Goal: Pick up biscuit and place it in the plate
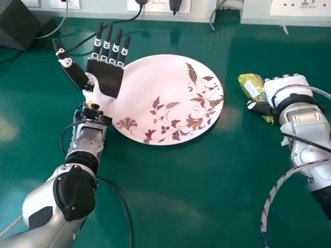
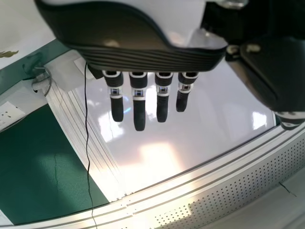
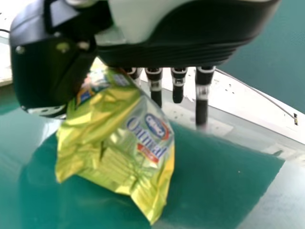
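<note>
In the head view, my right hand [image 1: 289, 88] is at the right of the table, back upward, its thumb across the yellow-green biscuit packet [image 1: 252, 87]. In the right wrist view, the crumpled packet [image 3: 128, 148] is held between the thumb and fingers of my right hand [image 3: 178, 90], which hides its upper end. The white plate [image 1: 165, 103] with a brown leaf pattern lies left of the packet, apart from it. My left hand [image 1: 106, 77] is open beside the plate's left edge, overlapping its rim; its fingers [image 2: 139, 107] are straight in the left wrist view.
A green table [image 1: 170, 206] spreads under everything. A black box [image 1: 18, 23] stands at the back left. Black cables run from the wall sockets [image 1: 159, 5] along the back, and a striped cable [image 1: 274, 191] loops beside my right forearm.
</note>
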You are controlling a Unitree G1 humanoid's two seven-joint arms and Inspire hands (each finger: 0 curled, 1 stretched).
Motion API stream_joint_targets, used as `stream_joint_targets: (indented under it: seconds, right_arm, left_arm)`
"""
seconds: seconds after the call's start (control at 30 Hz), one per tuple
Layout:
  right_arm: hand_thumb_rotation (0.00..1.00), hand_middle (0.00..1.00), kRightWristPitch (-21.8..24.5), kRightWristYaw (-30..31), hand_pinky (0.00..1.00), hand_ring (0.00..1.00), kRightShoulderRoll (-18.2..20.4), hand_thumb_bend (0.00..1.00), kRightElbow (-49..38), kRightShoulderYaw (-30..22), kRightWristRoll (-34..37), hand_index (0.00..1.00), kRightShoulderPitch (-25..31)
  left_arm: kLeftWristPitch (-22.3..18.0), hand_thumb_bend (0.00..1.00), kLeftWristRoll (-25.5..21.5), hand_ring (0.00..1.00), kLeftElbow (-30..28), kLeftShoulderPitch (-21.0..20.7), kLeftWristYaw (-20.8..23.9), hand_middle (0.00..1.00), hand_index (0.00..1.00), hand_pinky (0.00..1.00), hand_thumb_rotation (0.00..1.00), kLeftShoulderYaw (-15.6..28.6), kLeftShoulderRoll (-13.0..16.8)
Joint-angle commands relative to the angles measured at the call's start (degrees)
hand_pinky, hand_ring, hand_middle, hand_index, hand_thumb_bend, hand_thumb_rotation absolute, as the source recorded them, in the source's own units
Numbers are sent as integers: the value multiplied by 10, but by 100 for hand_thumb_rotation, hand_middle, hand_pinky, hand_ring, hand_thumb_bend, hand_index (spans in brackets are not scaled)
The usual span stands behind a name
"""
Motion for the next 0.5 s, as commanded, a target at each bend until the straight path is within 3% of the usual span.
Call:
stream_joint_targets:
  seconds: [0.0,0.3,0.47]
  right_arm:
    - [5,88,-4,24,34,55,4,34,4,6,14,100,27]
    - [0,75,-9,21,39,54,1,39,1,3,19,92,24]
    - [0,66,-8,15,40,54,2,40,1,-2,19,84,23]
  left_arm:
    - [-1,100,-3,83,4,21,3,93,99,86,62,5,-4]
    - [36,100,-16,82,6,20,-5,93,99,82,64,11,1]
    - [34,100,-15,82,6,18,1,92,99,80,64,12,0]
